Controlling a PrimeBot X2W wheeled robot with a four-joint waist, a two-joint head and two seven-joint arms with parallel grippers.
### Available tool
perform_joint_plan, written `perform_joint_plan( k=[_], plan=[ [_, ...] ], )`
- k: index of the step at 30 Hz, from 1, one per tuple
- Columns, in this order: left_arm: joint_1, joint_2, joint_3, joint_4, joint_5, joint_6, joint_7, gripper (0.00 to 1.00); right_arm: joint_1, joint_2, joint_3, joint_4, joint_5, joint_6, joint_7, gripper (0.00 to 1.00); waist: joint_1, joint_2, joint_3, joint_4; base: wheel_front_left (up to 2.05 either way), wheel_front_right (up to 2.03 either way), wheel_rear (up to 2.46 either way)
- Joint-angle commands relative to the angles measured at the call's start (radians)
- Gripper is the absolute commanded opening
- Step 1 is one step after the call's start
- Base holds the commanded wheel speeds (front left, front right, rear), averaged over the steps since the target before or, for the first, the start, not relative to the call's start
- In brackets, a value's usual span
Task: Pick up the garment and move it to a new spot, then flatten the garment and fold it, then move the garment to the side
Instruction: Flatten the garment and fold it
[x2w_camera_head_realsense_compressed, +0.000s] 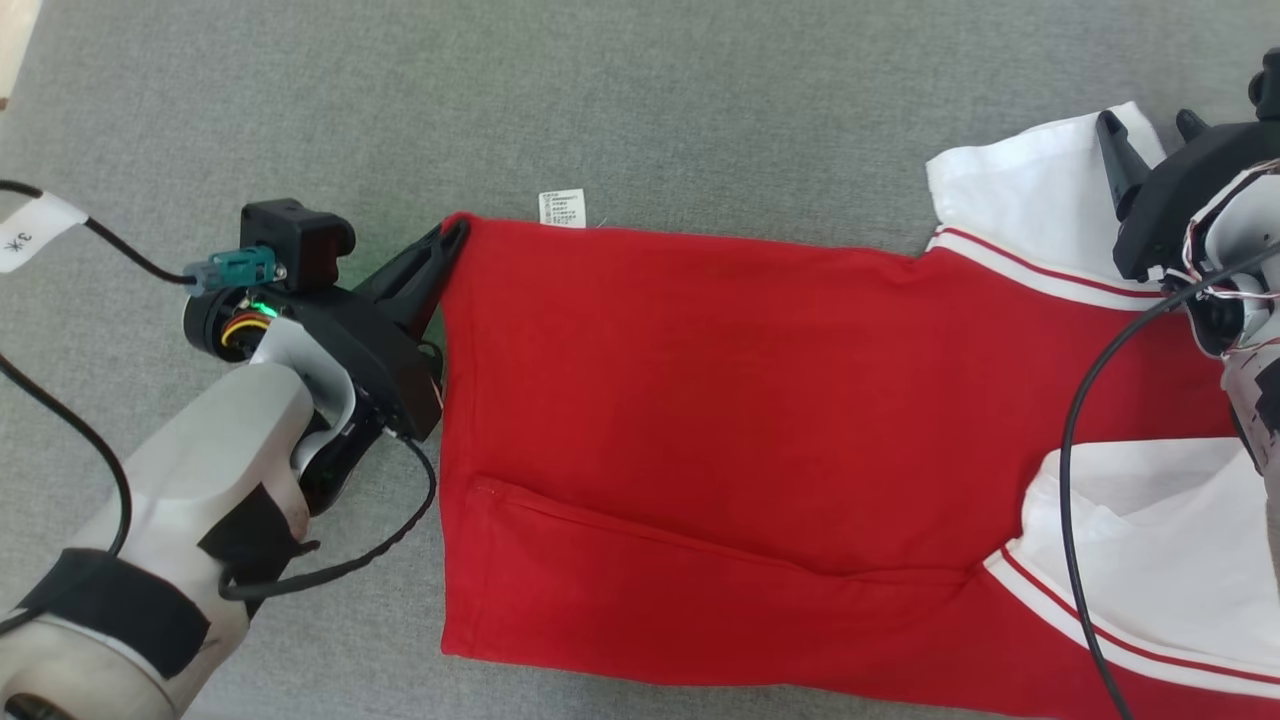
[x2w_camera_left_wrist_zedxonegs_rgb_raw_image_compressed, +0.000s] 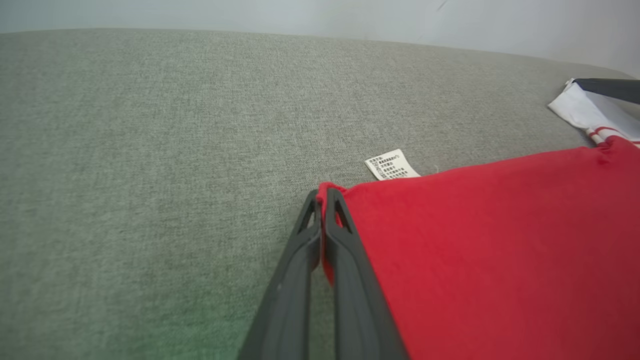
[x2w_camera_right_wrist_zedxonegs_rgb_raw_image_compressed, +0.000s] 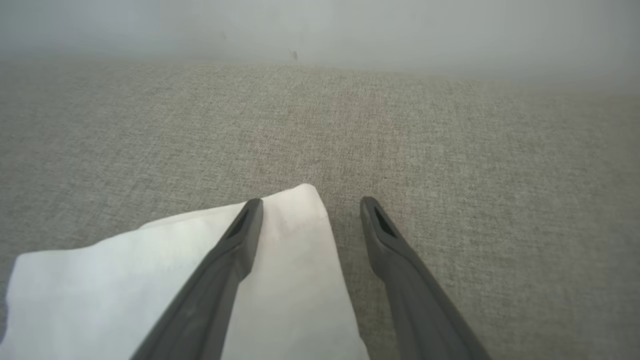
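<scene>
Garment (x2w_camera_head_realsense_compressed: 700, 400), long axis left–right: left gripper (x2w_camera_head_realsense_compressed: 458, 230) clamped on corner beside care label (x2w_camera_head_realsense_compressed: 562, 207); right gripper (x2w_camera_head_realsense_compressed: 1145, 122) splayed, over far sleeve (x2w_camera_head_realsense_compressed: 1040, 190)

1. The red and white garment (x2w_camera_head_realsense_compressed: 700, 430) runs off the head view at 3 o'clock and at 5 o'clock, so that end is cut off
2. The right gripper (x2w_camera_head_realsense_compressed: 1145, 120) at 2 o'clock is cut by the edge, and its arm hides a bit of the garment
3. The print on the little white tag (x2w_camera_head_realsense_compressed: 562, 207) at 11 o'clock is too small to read
4. The left gripper (x2w_camera_left_wrist_zedxonegs_rgb_raw_image_compressed: 322, 197) pinches the red corner tight, so the cloth between its fingers (x2w_camera_left_wrist_zedxonegs_rgb_raw_image_compressed: 350, 260) is hidden
5. A paper label (x2w_camera_head_realsense_compressed: 30, 232) on a cable (x2w_camera_head_realsense_compressed: 130, 255) at 9 o'clock is cut off, and its mark can't be made out
6. In the right wrist view the white sleeve (x2w_camera_right_wrist_zedxonegs_rgb_raw_image_compressed: 125, 290) runs off at 7 o'clock, and the wall (x2w_camera_right_wrist_zedxonegs_rgb_raw_image_compressed: 320, 25) at 12 o'clock is blurry
</scene>
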Motion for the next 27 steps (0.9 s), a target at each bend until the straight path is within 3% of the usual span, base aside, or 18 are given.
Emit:
perform_joint_plan(
  k=[1,6,7,8,9,16,27],
  plan=[
    [-0.012,-0.001,-0.009,0.006,-0.017,0.000,-0.009,0.00,-0.011,-0.003,0.009,0.011,0.012,-0.001,0.011,1.00,-0.0001,-0.0001,0.008,0.008,0.00,0.00,0.00],
    [-0.026,-0.004,-0.041,0.017,-0.039,0.000,-0.020,0.00,-0.015,-0.006,0.041,0.034,0.044,-0.001,0.037,0.35,-0.0001,-0.0001,0.007,0.008,0.00,0.00,0.00],
    [-0.027,-0.003,-0.047,0.019,-0.043,0.000,-0.023,0.00,-0.015,-0.004,0.049,0.031,0.048,-0.001,0.037,0.08,-0.0001,-0.0001,0.006,0.006,0.00,0.00,0.00],
    [-0.028,-0.002,-0.052,0.022,-0.050,0.000,-0.026,0.00,-0.017,-0.005,0.056,0.027,0.053,-0.001,0.024,0.08,-0.0001,-0.0001,0.004,0.004,0.00,0.00,0.00],
    [-0.028,0.000,-0.055,0.024,-0.052,0.000,-0.028,0.00,-0.019,-0.007,0.063,0.022,0.055,-0.001,0.011,0.00,-0.0001,-0.0001,0.002,0.001,0.00,0.00,0.00],
    [0.006,0.022,-0.034,0.035,-0.079,0.001,-0.043,0.00,0.013,0.002,0.110,-0.038,0.107,-0.001,-0.097,0.00,-0.0001,-0.0001,-0.044,-0.034,0.00,0.00,0.00],
    [0.131,0.108,0.133,-0.058,-0.029,0.001,-0.043,0.00,0.143,-0.064,0.235,-0.209,0.231,-0.001,-0.199,0.00,-0.0001,-0.0001,-0.132,-0.113,0.00,0.00,0.00]
  ],
)
